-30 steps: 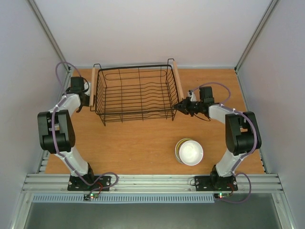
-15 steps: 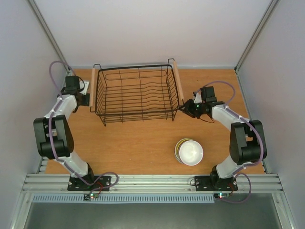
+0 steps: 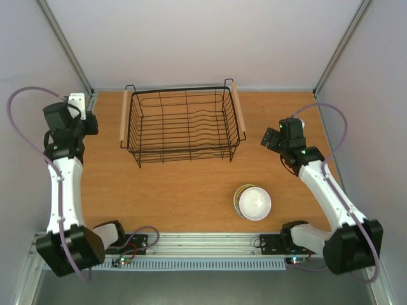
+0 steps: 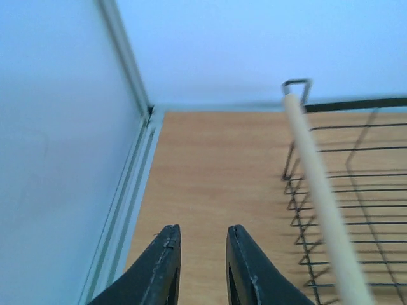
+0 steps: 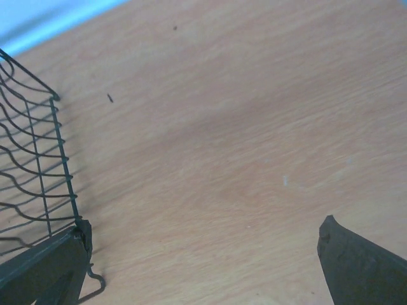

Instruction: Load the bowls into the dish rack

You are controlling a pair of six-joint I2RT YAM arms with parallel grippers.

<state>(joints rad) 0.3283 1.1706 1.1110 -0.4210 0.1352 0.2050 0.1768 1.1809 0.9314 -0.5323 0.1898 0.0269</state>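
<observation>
Dish rack point(image 3: 124, 115) of black wire, stacked round bowls point(image 3: 254, 203), left claw point(image 4: 202, 230) narrow, right claw point(image 5: 203, 222) wide.

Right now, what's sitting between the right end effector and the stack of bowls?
Nothing. In the top view, only bare wooden table lies between the right end effector and the stack of bowls.

Open-topped dish rack point(image 3: 123, 117) at back; bowls point(image 3: 252, 202) stacked apart, reachable from above.
</observation>
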